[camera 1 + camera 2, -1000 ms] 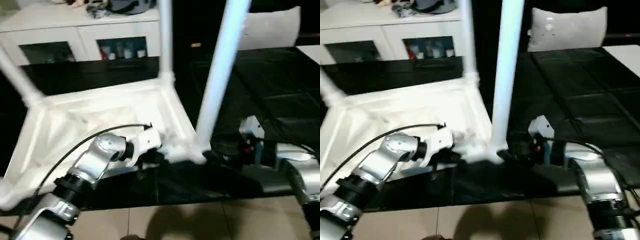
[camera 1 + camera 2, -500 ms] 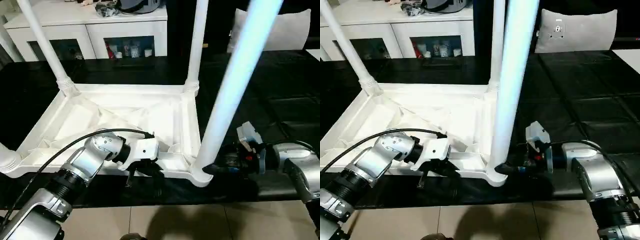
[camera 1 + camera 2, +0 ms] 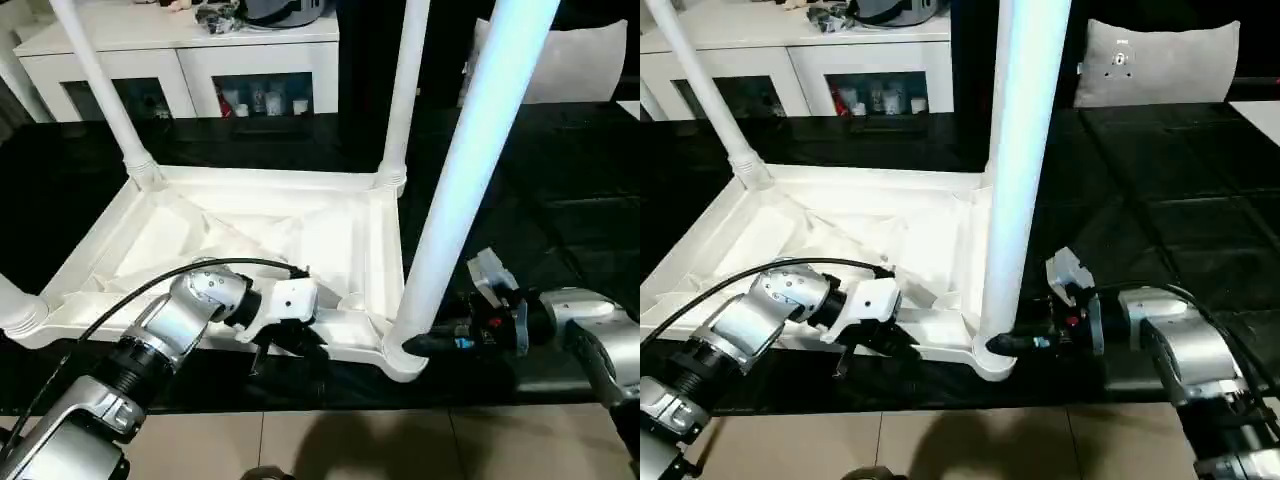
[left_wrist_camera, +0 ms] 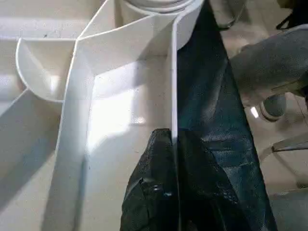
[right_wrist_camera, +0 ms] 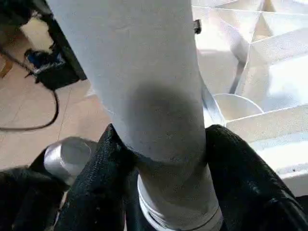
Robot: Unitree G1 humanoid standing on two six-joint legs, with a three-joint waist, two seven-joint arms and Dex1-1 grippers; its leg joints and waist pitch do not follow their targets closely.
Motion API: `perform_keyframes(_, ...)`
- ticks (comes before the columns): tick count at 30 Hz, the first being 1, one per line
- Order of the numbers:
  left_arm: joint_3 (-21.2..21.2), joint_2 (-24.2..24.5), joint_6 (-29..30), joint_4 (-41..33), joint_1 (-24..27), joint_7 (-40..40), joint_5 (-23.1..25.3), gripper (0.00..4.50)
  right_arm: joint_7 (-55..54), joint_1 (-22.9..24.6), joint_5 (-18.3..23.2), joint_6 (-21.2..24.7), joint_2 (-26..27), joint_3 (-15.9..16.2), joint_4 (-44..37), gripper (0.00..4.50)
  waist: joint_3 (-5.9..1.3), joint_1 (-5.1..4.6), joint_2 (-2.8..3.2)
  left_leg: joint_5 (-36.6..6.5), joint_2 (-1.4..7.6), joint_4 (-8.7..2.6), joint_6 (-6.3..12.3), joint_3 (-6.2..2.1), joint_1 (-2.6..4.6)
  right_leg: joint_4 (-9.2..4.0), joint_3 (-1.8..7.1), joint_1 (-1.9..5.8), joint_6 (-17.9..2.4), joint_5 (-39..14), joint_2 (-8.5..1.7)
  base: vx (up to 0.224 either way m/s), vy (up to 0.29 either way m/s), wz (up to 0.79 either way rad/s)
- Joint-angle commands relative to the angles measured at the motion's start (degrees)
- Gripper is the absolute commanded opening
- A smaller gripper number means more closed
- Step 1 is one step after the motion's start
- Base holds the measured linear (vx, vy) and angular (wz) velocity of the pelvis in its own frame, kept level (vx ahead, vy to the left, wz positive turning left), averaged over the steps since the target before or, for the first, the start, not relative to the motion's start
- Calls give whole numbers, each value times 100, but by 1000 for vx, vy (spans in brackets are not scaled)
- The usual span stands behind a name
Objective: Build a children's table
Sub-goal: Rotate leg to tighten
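Note:
The white table top (image 3: 250, 235) lies upside down on a black surface, ribs up, with legs standing in its corner sockets. My left gripper (image 3: 285, 345) is shut on the near rim (image 4: 174, 96) of the top, one finger (image 4: 149, 192) inside and one outside. My right gripper (image 3: 420, 343) is shut on the base of the near right leg (image 3: 470, 170), just above its socket (image 3: 400, 360). The two black fingers (image 5: 110, 163) wrap the leg (image 5: 144, 72) from both sides. Two far legs (image 3: 105, 90) (image 3: 405, 90) stand upright.
A white cabinet with glass doors (image 3: 200, 70) stands behind the table. A grey cushion (image 3: 570, 65) lies at the back right on the black quilted surface (image 3: 560, 190). Beige floor tiles (image 3: 400, 445) run along the near edge.
The camera has steadied and shifted; the table top has settled slightly. Both grippers keep their holds on the rim and the leg.

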Motion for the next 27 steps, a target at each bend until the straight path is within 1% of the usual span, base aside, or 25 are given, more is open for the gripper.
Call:
perform_keyframes(1,-59,-178,396,-101,79,262,18,0,-582,-61,8,303,343,85,-27,202,-327,-27,-137,-703,442,-360,512,-160,54,-423,343,234,-840,-1850,-616,0,0,0)
perform_keyframes(2,72,-319,795,-200,96,546,-42,0,-1269,-150,-267,348,636,52,132,202,-294,-76,-122,-887,435,-383,394,-159,76,-454,340,200,-808,-2143,-600,0,0,0)
perform_keyframes(3,153,-419,1021,-256,103,738,-73,0,-1675,-210,-400,402,822,18,225,202,-271,-142,-139,-1068,395,-394,269,-170,84,-514,322,211,-695,-2584,-617,0,0,0)
perform_keyframes(4,196,-479,1129,-276,102,838,-91,0,-1855,-243,-441,457,910,-3,266,202,-259,-172,-140,-1160,388,-402,201,-179,97,-527,313,210,-641,-2791,-620,0,0,0)
perform_keyframes(5,336,-691,1490,-341,94,1174,-151,0,-2450,-355,-576,665,1206,-67,395,200,-253,-259,-136,-1236,364,-410,113,-202,81,-542,283,232,-568,-3006,-613,0,0,0)
perform_keyframes(7,421,-860,1734,-370,80,1417,-174,0,-2869,-436,-701,813,1412,-86,483,200,-231,-379,-131,-1464,365,-422,41,-230,84,-590,268,222,-440,-3218,-600,0,0,0)
perform_keyframes(8,553,-1151,2044,-346,34,1842,-162,0,-3527,-559,-868,967,1758,-149,620,199,-224,-465,-130,-1635,359,-422,14,-233,116,-611,264,200,-422,-3293,-592,0,0,0)
perform_keyframes(9,628,-1310,2184,-310,4,2069,-149,0,-3819,-607,-931,1000,1910,-161,664,199,-218,-508,-130,-1708,349,-420,6,-236,126,-623,250,186,-440,-3325,-589,0,0,0)
perform_keyframes(10,674,-1406,2264,-286,-14,2203,-140,0,-3982,-632,-961,1013,1995,-166,683,199,-205,-597,-136,-1859,325,-418,-9,-261,114,-656,213,209,-387,-3481,-601,0,0,0)
perform_keyframes(11,796,-1623,2337,-169,-76,2548,-120,0,-4344,-716,-1096,923,2168,-167,823,199,-209,-635,-135,-1903,298,-400,32,-259,122,-698,207,210,-281,-3606,-604,0,0,0)
perform_keyframes(12,861,-1736,2390,-122,-106,2729,-106,0,-4541,-758,-1176,879,2263,-172,892,199,-208,-656,-130,-1911,297,-390,35,-241,143,-712,216,175,-277,-3624,-597,0,0,0)
perform_keyframes(14,1181,-2158,2510,53,-228,3450,-120,0,-5240,-940,-1227,644,2676,-429,1229,199,-208,-741,-143,-1968,248,-343,66,-232,173,-766,174,144,-253,-3746,-587,0,0,0)
perform_keyframes(15,1336,-2365,2471,157,-304,3863,-104,0,-5576,-1038,-1269,357,2849,-562,1427,199,-204,-743,-139,-1972,250,-343,78,-235,178,-776,169,134,-233,-3763,-587,0,0,0)
perform_keyframes(16,1397,-2475,2460,171,-335,4020,-106,0,-5613,-1085,-1263,144,2916,-602,1533,232,-207,-760,-146,-2002,255,-348,102,-240,173,-786,159,128,-217,-3756,-584,0,0,0)
perform_keyframes(17,1397,-2475,2460,171,-335,4020,-106,0,-5613,-1085,-1263,144,2916,-602,1533,252,-229,-751,-134,-1981,267,-358,144,-240,177,-783,167,139,-205,-3628,-582,0,0,0)
perform_keyframes(18,1391,-2581,2411,134,-346,4147,-63,0,-5563,-1116,-1237,-118,2976,-638,1620,266,-249,-740,-124,-1860,302,-395,213,-249,118,-733,199,185,-279,-3274,-588,0,0,0)
perform_keyframes(19,1391,-2581,2411,134,-346,4147,-63,0,-5563,-1116,-1237,-118,2976,-638,1620,268,-264,-727,-125,-1773,322,-407,243,-250,99,-712,217,200,-328,-3070,-591,0,0,0)
perform_keyframes(20,1301,-2559,2468,23,-298,4098,9,0,-5490,-1107,-1216,-210,3009,-678,1581,279,-288,-699,-120,-1572,352,-418,298,-248,77,-654,256,213,-479,-2620,-599,0,0,0)
perform_keyframes(21,1301,-2559,2468,23,-298,4098,9,0,-5490,-1107,-1216,-210,3009,-678,1581,279,-286,-693,-126,-1483,363,-426,332,-247,50,-623,272,226,-559,-2425,-601,0,0,0)
perform_keyframes(22,1222,-2474,2441,-13,-257,4027,85,0,-5376,-1065,-1161,-219,2980,-707,1472,308,-328,-663,-119,-1184,367,-404,404,-235,25,-550,290,260,-713,-1959,-609,0,0,0)
perform_keyframes(23,1170,-2407,2409,-32,-231,3963,125,0,-5276,-1031,-1122,-223,2947,-719,1389,313,-357,-633,-128,-874,378,-376,525,-225,-7,-482,307,276,-834,-1521,-609,0,0,0)
perform_keyframes(24,1100,-2274,2305,-33,-193,3836,177,0,-5080,-959,-1080,-308,2847,-743,1260,315,-358,-620,-116,-787,375,-369,577,-213,-4,-470,306,264,-899,-1399,-605,0,0,0)
perform_keyframes(25,1086,-2238,2273,-31,-186,3801,182,0,-5029,-939,-1073,-352,2808,-748,1235,320,-350,-600,-124,-698,355,-355,665,-198,-33,-466,302,284,-948,-1304,-614,0,0,0)
perform_keyframes(26,1031,-2121,2159,-27,-166,3671,192,0,-4852,-879,-1019,-466,2684,-767,1167,320,-354,-575,-112,-666,355,-345,696,-193,-31,-466,302,285,-946,-1290,-619,0,0,0)
perform_keyframes(27,980,-2025,2076,-27,-151,3570,212,0,-4702,-833,-952,-484,2582,-793,1094,341,-355,-568,-115,-654,361,-343,702,-187,-32,-459,303,287,-954,-1274,-612,0,0,0)
